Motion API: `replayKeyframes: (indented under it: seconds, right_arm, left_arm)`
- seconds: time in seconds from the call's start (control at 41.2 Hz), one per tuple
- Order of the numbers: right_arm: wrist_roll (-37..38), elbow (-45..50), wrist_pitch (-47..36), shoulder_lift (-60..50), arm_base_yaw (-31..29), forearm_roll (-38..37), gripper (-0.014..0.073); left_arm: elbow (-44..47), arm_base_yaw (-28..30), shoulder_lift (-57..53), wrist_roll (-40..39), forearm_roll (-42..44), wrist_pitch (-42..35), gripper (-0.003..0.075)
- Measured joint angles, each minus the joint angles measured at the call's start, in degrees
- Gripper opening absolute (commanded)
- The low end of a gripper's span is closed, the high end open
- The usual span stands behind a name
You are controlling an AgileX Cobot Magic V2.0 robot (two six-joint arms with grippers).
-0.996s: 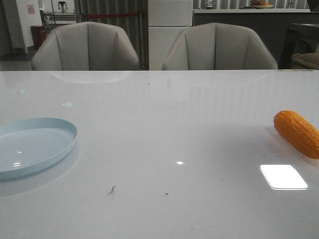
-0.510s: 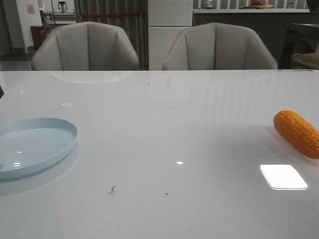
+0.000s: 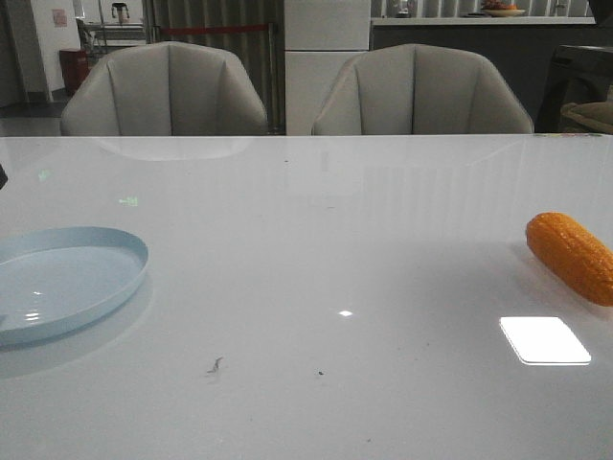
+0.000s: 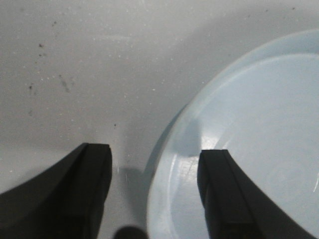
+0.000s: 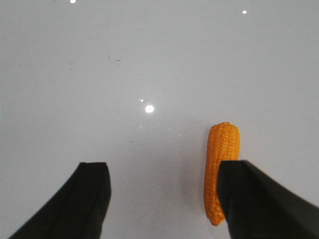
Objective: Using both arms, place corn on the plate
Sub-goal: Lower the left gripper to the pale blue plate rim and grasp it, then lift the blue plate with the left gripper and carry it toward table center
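The orange corn (image 3: 572,257) lies on the white table at the far right edge. The pale blue plate (image 3: 67,281) rests at the far left. Only a small dark piece of my left gripper shows in the front view, at the left edge. In the left wrist view my left gripper (image 4: 154,162) is open above the plate's rim (image 4: 174,149), one finger over the table and the other over the plate's inside. In the right wrist view my right gripper (image 5: 164,174) is open above the table, and the corn (image 5: 221,164) lies just inside one finger, partly hidden behind it. Nothing is held.
Two grey chairs (image 3: 168,91) (image 3: 421,91) stand behind the table's far edge. A bright square of reflected light (image 3: 544,340) lies on the table in front of the corn. Small dark specks (image 3: 215,364) mark the tabletop near the front.
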Motion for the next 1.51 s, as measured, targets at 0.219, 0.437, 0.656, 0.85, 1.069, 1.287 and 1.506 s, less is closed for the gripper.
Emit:
replayKeyframes:
  seconds: [0.219,0.437,0.656,0.85,1.069,1.287,1.506]
  right_arm:
    - [0.0,0.0,0.1,0.0,0.0,0.0,0.0559]
    - [0.0,0.0,0.3,0.0,0.0,0.0,0.0559]
    - [0.1,0.0,0.7,0.0,0.0,0.0,0.0559]
    - [0.1,0.0,0.9,0.0,0.0,0.0,0.0559]
    - [0.1,0.0,1.1,0.0,0.0,0.0,0.0559]
    - [0.1,0.0,1.1,0.0,0.0,0.0,0.0559]
    - [0.1,0.0,1.1,0.0,0.0,0.0,0.0559]
  left_arm:
    - [0.0,0.0,0.6,0.0,0.0,0.0,0.0434]
    - [-0.1,0.0,1.5,0.0,0.0,0.0,0.0335]
    - [-0.5,0.0,2.0,0.0,0.0,0.3,0.0094]
    - [-0.7,0.0,2.0,0.1,-0.2,1.0,0.0093]
    - [-5.0,0.0,2.5,0.1,-0.2,5.2,0.0093]
    - [-15.3,0.0,1.9,0.1,0.0,10.3,0.0093]
    - [-26.4,-0.3,1.7,0.1,-5.2,17.5,0.0094]
